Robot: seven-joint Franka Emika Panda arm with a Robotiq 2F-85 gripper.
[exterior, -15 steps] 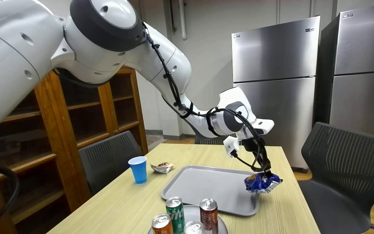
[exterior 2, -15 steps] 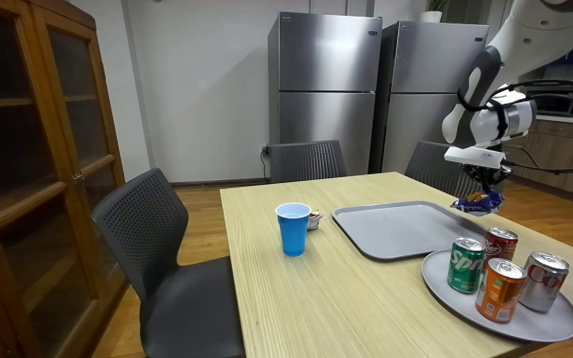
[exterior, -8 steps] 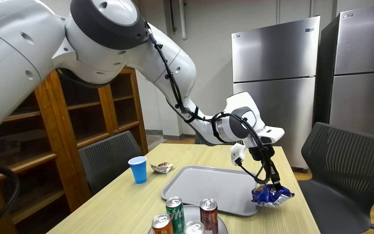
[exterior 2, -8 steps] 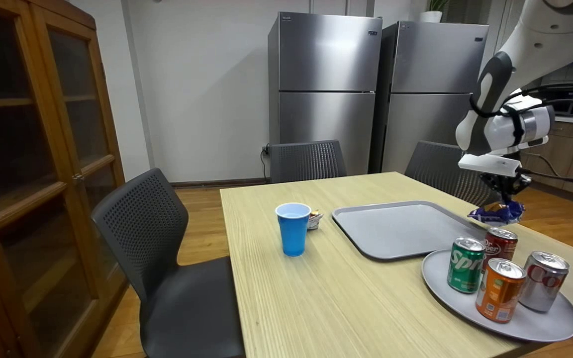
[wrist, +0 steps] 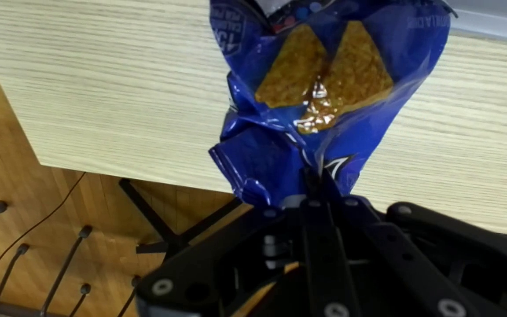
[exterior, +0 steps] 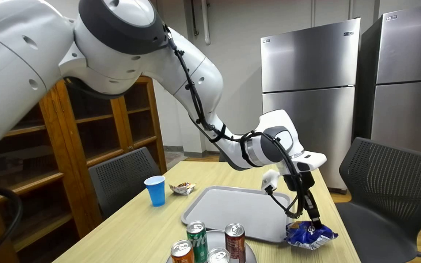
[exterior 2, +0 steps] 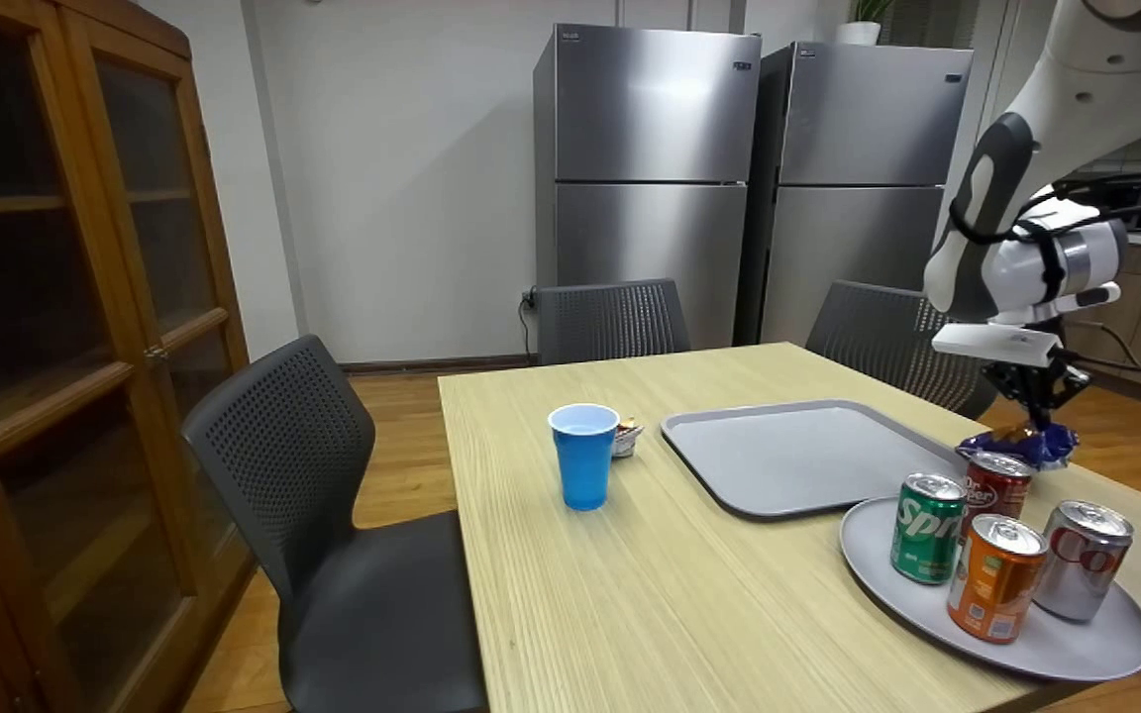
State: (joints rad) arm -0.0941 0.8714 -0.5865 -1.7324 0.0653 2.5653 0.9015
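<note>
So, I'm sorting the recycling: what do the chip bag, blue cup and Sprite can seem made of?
Tortilla chip bag: probably glossy plastic film; it creases sharply and throws bright glints. Blue cup: likely smooth plastic, from its even colour and pale inside, though coated paper is possible. Sprite can: metal, probably aluminium, green-printed, with a shiny silver top.

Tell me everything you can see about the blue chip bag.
The blue chip bag looks like thin, glossy film, printed with brownish triangular chips and small lettering; a silvery strip shows along its lower edge in an exterior view. It is crumpled and creased, with the gripper shut on a pinched fold. It is over the table, beside the gray tray. Whether it touches either is hard to tell.
</note>
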